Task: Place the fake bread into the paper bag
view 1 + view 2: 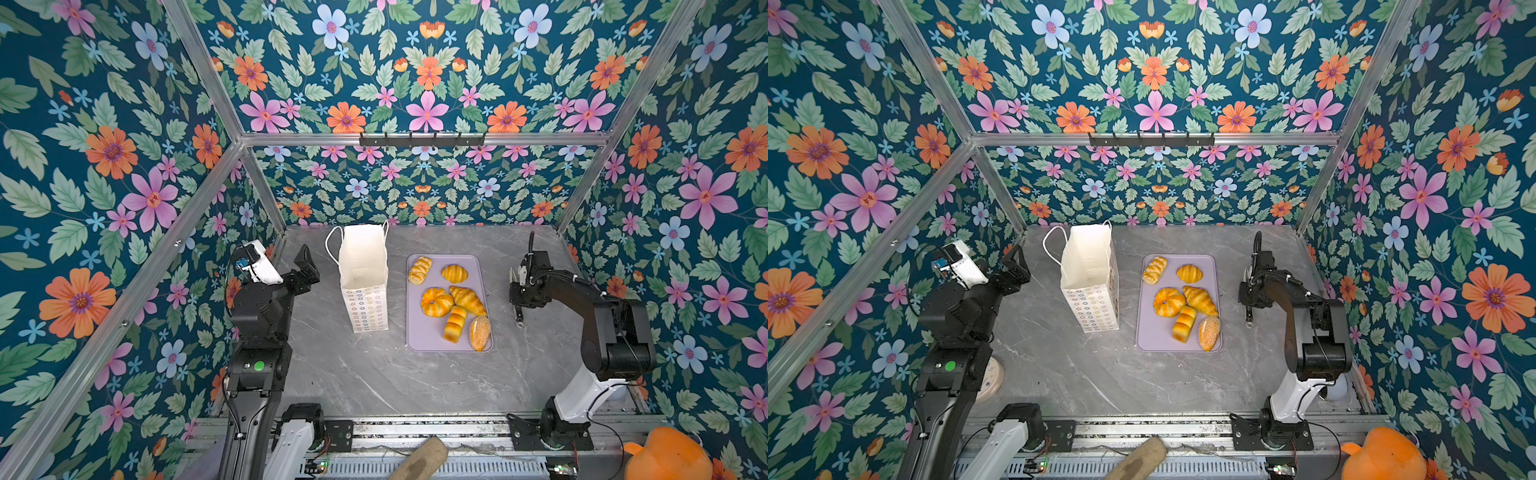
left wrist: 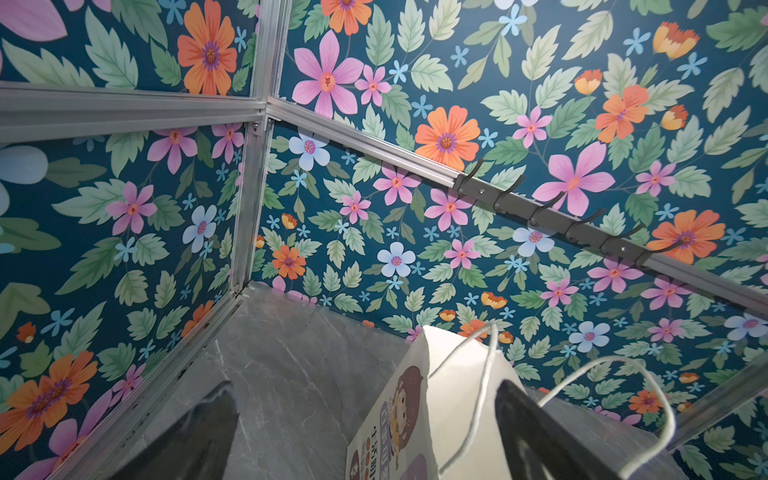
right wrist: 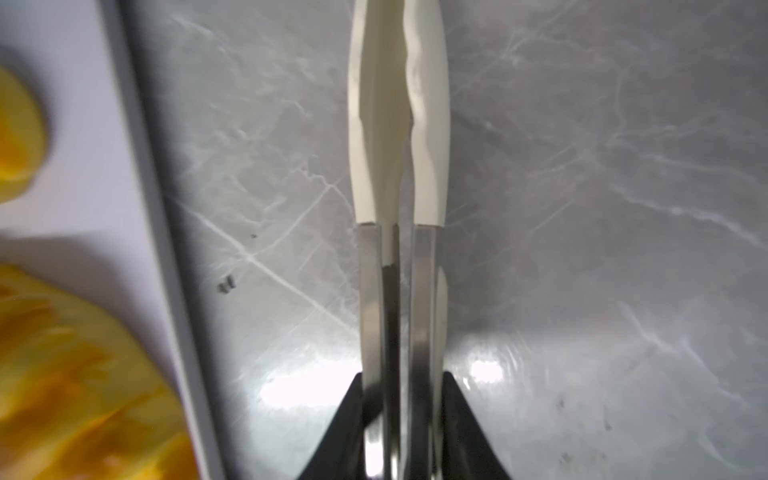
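Several glossy golden fake bread pieces lie on a lavender tray [image 1: 417,338]: a braided piece [image 1: 420,270], a ring bun [image 1: 436,301], a croissant [image 1: 467,300], a segmented loaf [image 1: 454,324] and a seeded roll [image 1: 480,333]. The white paper bag [image 1: 363,278] [image 1: 1090,282] stands open and upright left of the tray. My left gripper [image 1: 309,266] [image 2: 365,386] hovers open beside the bag's left side. My right gripper [image 1: 517,295] [image 3: 401,415] is right of the tray, shut on metal tongs [image 3: 399,166] with cream tips pressed together. Blurred bread [image 3: 62,374] shows at the edge of the right wrist view.
Floral walls with aluminium posts enclose the grey marble table [image 1: 374,382] on three sides. A black hook rail [image 1: 422,139] runs along the back wall. An orange plush toy [image 1: 665,457] and a brown object [image 1: 419,459] sit beyond the front rail.
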Tool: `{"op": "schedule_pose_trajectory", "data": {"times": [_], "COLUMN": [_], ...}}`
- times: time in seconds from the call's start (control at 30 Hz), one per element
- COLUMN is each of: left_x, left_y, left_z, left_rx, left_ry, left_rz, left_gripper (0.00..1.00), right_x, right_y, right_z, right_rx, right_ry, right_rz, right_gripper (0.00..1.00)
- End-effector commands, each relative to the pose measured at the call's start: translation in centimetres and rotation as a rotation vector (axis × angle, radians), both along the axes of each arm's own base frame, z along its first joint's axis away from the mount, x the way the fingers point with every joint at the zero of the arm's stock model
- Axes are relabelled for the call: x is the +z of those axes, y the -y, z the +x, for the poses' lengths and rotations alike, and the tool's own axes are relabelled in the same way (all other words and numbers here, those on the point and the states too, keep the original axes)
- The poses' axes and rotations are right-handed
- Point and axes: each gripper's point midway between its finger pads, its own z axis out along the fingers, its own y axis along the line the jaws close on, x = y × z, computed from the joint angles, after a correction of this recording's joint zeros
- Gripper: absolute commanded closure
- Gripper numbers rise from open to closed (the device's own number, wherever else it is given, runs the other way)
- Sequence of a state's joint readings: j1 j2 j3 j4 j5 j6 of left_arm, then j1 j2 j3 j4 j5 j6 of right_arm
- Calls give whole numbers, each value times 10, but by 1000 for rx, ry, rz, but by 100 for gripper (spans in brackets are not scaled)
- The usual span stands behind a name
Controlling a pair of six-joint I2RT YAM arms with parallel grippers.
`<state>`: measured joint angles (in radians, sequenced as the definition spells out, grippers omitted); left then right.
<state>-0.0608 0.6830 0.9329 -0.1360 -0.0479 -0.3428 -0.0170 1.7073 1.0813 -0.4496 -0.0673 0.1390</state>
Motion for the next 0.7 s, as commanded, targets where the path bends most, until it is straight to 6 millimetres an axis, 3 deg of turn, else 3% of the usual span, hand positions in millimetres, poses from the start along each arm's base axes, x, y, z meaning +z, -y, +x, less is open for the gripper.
{"op": "schedule_pose_trajectory", "data": {"times": [0.0, 0.37, 0.67], "left_x": [8, 28, 56], "left_y": [10, 40, 86], "left_z": [-2, -4, -3], "left_rx": [-56, -233, -502], "left_ry": [16, 82, 172], "left_rz": [4, 2, 37], "left_gripper": [3, 6, 6], "right_x": [21, 98, 175], "right_y": [-8, -39, -99], "right_z": [0, -12, -38], "right_rx": [22, 85, 243], "right_ry": [48, 209, 307], "right_rz": [43, 214, 464], "right_gripper": [74, 77, 79]}}
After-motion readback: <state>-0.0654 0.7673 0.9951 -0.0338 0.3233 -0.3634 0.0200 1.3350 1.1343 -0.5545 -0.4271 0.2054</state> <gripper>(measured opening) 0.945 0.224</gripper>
